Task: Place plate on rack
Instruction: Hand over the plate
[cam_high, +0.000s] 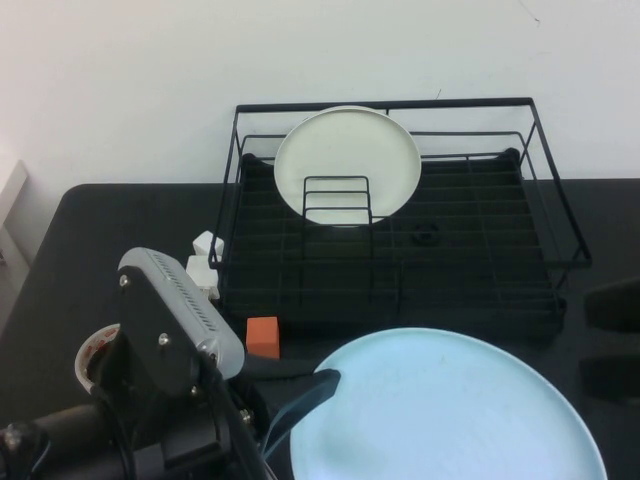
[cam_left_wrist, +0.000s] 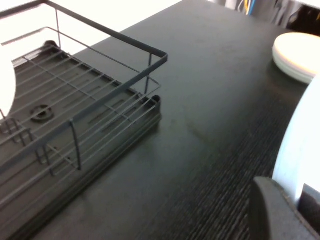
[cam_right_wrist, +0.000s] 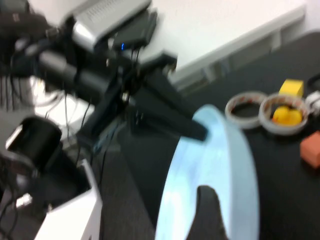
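Observation:
The pale light-blue plate (cam_high: 450, 410) is held above the table's front, in front of the black wire rack (cam_high: 560, 215). My left gripper (cam_high: 318, 385) is shut on the plate's left rim. In the left wrist view the rim (cam_left_wrist: 302, 140) sits between its fingers (cam_left_wrist: 270, 210). My right gripper (cam_high: 612, 338) is at the right edge beside the plate, its two fingers apart. In the right wrist view one finger (cam_right_wrist: 207, 210) lies across the plate's face (cam_right_wrist: 220, 160). A cream-white plate (cam_high: 345, 150) stands upright in the rack's back left.
An orange block (cam_high: 263, 337) lies in front of the rack's left corner, with white pieces (cam_high: 205, 255) beside it. A tape roll (cam_high: 95, 355) is at the left. A stack of white plates (cam_left_wrist: 297, 55) sits further along the table. The rack's right part holds no plate.

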